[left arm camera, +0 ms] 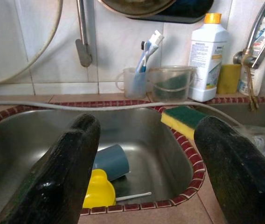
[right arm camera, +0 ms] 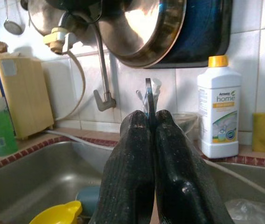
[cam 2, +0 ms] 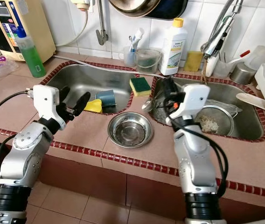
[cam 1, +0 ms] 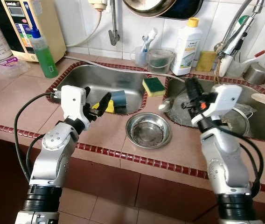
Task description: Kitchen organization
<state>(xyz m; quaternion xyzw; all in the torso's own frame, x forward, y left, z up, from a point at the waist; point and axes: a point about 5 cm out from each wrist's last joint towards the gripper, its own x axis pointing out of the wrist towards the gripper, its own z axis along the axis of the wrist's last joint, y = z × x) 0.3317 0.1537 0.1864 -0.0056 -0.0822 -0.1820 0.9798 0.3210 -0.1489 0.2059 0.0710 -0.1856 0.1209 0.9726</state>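
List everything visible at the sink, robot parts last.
steel bowl: 1, silver, counter before the sinks' divider
sponge: 1, yellow-green, on the divider
cup: 1, blue, lying in left sink
scoop: 1, yellow, left sink beside cup
detergent bottle: 1, white, yellow cap, back ledge
soap bottle: 1, green, counter left of sinks
strainer: 1, steel, right sink
spoon: 1, silver, in right gripper, over divider
left gripper: 1, black, jaws open, before left sink
right gripper: 1, black, jaws shut on spoon
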